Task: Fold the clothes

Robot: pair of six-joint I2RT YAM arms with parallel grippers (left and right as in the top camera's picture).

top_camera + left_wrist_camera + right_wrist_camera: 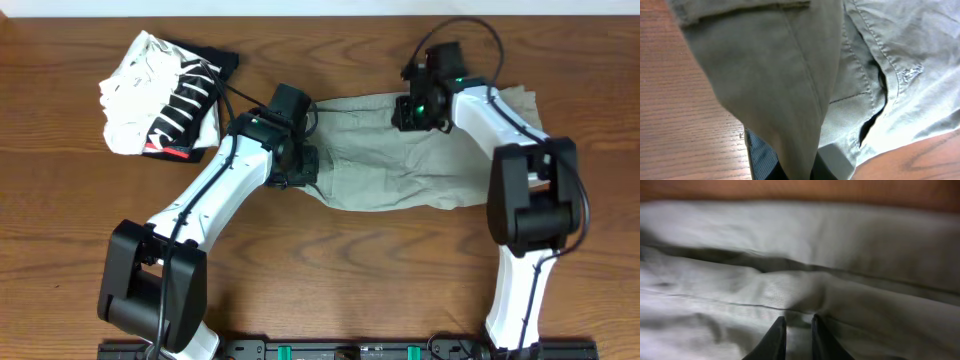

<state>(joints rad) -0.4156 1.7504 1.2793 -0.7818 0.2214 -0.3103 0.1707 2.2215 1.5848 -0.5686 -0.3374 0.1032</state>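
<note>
Overhead: the shorts [400,165] lie spread across the far middle of the bench [350,260], with a striped garment [165,105] well apart at the far left. The left hand [295,170] is at their left end and the right hand [412,108] is on their far edge.

Left wrist: khaki cloth drapes close over the lens, with a dark blue-grey strip of cloth peeking below. The left hand is clenched, seemingly on a fold of the shorts.

Right wrist: the fingertips [776,339] stand slightly apart against rumpled cloth. The view is blurred, so I cannot tell whether they are grasping it.

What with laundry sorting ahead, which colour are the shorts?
The shorts are plain khaki grey-green, clearest in the overhead view.
</note>
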